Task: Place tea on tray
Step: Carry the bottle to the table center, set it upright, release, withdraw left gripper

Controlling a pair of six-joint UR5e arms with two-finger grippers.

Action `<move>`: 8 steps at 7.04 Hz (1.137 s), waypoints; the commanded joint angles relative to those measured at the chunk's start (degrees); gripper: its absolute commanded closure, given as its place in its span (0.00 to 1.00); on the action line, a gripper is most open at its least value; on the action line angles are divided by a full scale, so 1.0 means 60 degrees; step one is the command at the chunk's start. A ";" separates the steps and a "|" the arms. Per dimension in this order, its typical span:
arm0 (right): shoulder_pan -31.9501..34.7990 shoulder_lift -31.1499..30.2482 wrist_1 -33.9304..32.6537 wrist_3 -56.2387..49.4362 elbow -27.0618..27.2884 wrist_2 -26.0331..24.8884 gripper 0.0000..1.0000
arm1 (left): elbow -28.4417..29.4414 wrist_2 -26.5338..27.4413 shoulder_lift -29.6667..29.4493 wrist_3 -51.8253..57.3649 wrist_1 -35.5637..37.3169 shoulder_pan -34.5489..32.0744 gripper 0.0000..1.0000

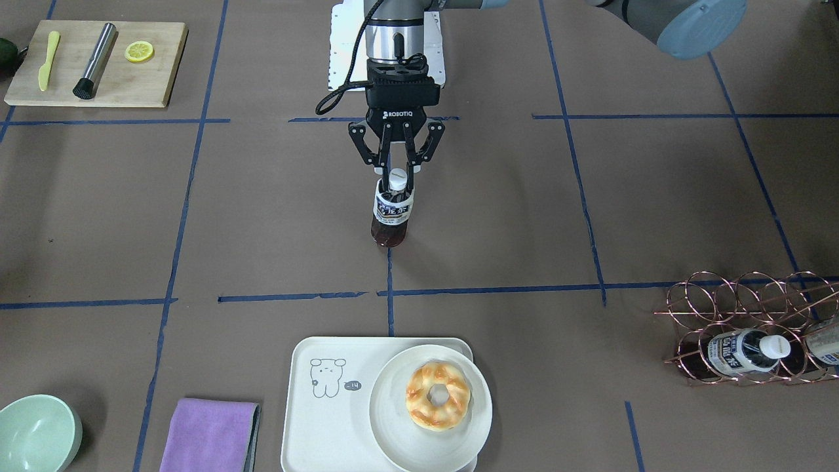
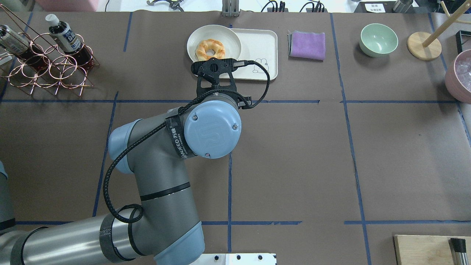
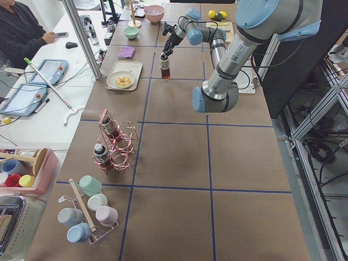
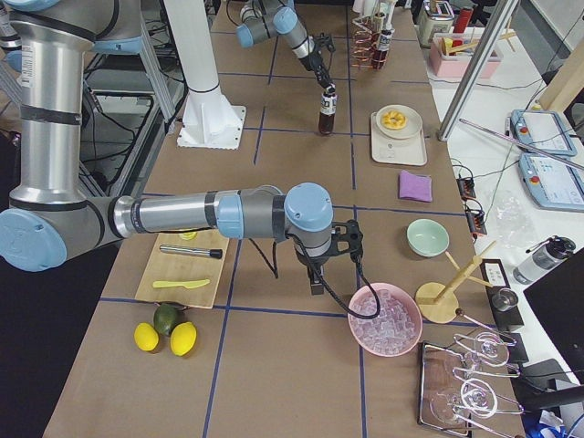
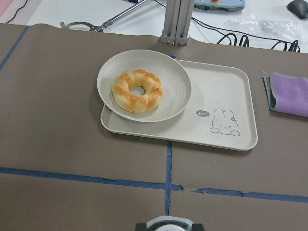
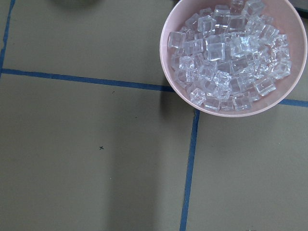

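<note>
We are gripping the tea [image 1: 392, 213] in our left hand [image 1: 398, 186], its fingers pinching in on the neck just under the white cap. The bottle is standing upright near the middle of the table [image 1: 590, 196], well apart from the tray [image 1: 314, 432]. It is touching the table. A plate [image 1: 385, 426] is carrying a doughnut [image 1: 438, 396] at one end of the tray. Our right hand [image 4: 315, 281] is hovering beside a pink bowl of ice [image 4: 383, 321], and it is fully open.

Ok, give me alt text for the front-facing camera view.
The left pincer grips a tea bottle upright by its neck at mid-table. Nearer the camera, an off-white bunny tray carries a plate with a doughnut.
</note>
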 commanded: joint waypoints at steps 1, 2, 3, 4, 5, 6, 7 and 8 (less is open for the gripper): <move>0.0009 0.0000 0.0000 -0.0002 0.0000 0.0011 0.00 | 0.0006 0.0357 0.0016 -0.0005 -0.0017 0.0165 0.01; 0.0009 0.0000 0.0000 -0.0002 0.0000 0.0011 0.00 | -0.0037 0.0345 0.0001 -0.0005 -0.0017 0.0167 0.00; 0.0009 0.0000 0.0000 -0.0002 0.0000 0.0011 0.00 | -0.0270 0.0273 0.0001 0.0009 -0.0002 0.0167 0.00; -0.0006 0.0014 0.0015 0.0013 0.0029 0.0011 0.00 | -0.0751 0.0229 0.0001 0.0082 0.0085 0.0152 0.00; -0.0006 0.0044 0.0015 0.0042 0.0189 0.0011 0.00 | -0.1408 -0.0163 0.0102 0.0141 0.0202 0.0021 0.00; -0.0122 0.0261 0.0029 0.0608 0.0336 -0.0004 0.00 | -0.1748 -0.1154 0.0219 0.0533 0.0594 -0.0517 0.00; -0.0587 0.0728 0.0029 0.1556 0.0729 -0.0018 0.00 | -0.2506 -0.1860 0.0830 0.1117 0.0859 -0.1073 0.00; -0.1143 0.1124 0.0015 0.2377 0.1153 -0.0091 0.00 | -0.3195 -0.2925 0.1706 0.1732 0.0964 -0.1775 0.00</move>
